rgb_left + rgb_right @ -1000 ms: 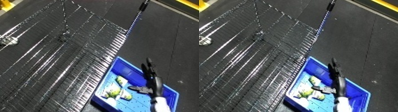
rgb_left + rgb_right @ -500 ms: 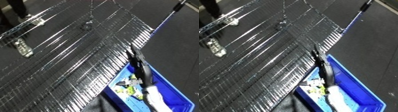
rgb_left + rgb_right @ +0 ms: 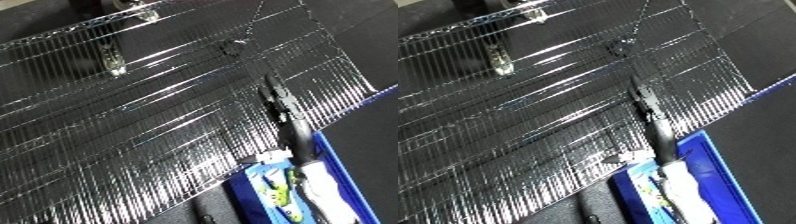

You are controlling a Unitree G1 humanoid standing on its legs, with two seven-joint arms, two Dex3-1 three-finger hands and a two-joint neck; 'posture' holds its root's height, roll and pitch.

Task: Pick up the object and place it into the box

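My right hand (image 3: pixel 286 111) reaches up from the lower right, its black fingers (image 3: pixel 646 102) stretched out straight over the wire mesh table top (image 3: pixel 160 125), past the bin's far corner. Nothing shows between the fingers. Its white forearm (image 3: pixel 313 172) lies over the blue bin (image 3: pixel 711 156) at the bottom right. A yellow-green object (image 3: pixel 279 192) lies inside the bin beside the forearm. Its thumb shows at the bin's near-left corner. My left hand is out of sight.
A person's shoe shows through the mesh at the upper left, and a small dark knob (image 3: pixel 235 46) sits near the top centre. Dark floor shows beyond the mesh edge at the right and bottom.
The camera has swung, shifting the whole picture. My right hand has moved from above the bin's inside out over the mesh beyond the bin's edge.
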